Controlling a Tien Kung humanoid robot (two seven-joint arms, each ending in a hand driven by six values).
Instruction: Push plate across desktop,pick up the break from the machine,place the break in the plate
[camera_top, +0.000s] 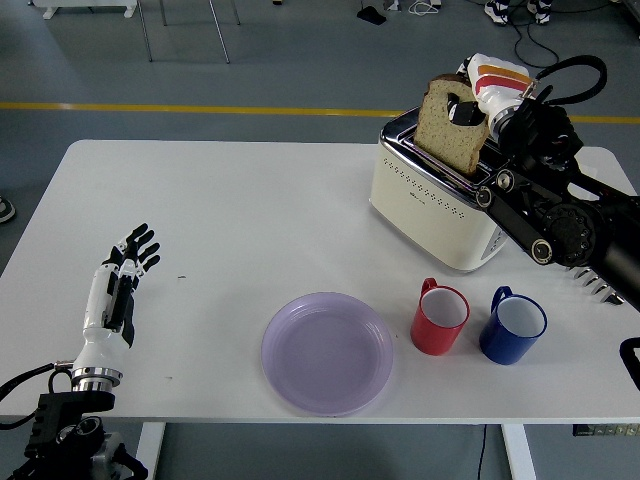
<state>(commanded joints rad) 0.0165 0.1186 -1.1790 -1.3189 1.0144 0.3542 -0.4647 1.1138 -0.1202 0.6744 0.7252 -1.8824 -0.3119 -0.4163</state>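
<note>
A cream toaster (430, 205) stands at the table's back right. My right hand (480, 100) is shut on a slice of brown bread (448, 128) and holds it upright, lifted mostly out of the toaster's slot. A pale purple plate (327, 352) lies empty near the front edge, at the middle. My left hand (122, 282) is open with fingers spread, hovering low over the table's front left.
A red mug (440, 318) and a blue mug (513, 326) stand right of the plate, in front of the toaster. The white table (230, 220) is bare across its left and middle. A yellow line runs across the floor behind.
</note>
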